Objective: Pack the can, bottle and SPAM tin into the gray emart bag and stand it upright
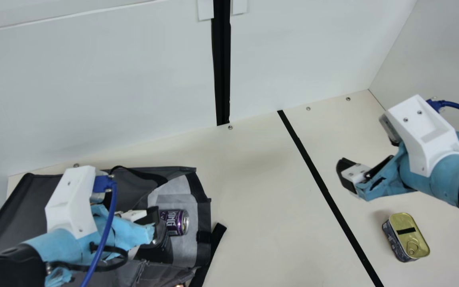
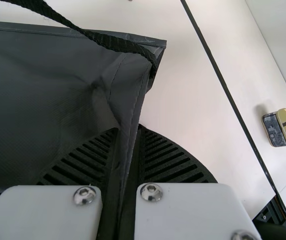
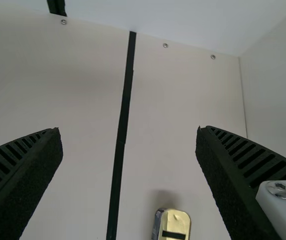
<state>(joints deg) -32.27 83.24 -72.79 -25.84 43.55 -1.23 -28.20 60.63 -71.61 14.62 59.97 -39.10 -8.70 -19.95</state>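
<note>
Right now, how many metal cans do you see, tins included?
2. The purple drink can lies on its side on the pale lining of the gray bag; the SPAM tin is on the table, across the black line. The bag may hide others.

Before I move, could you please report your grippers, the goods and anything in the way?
Left gripper shut on edge of gray bag; right gripper open. Can lying in bag's mouth; SPAM tin outside, on table. Left arm overhanging bag.
</note>
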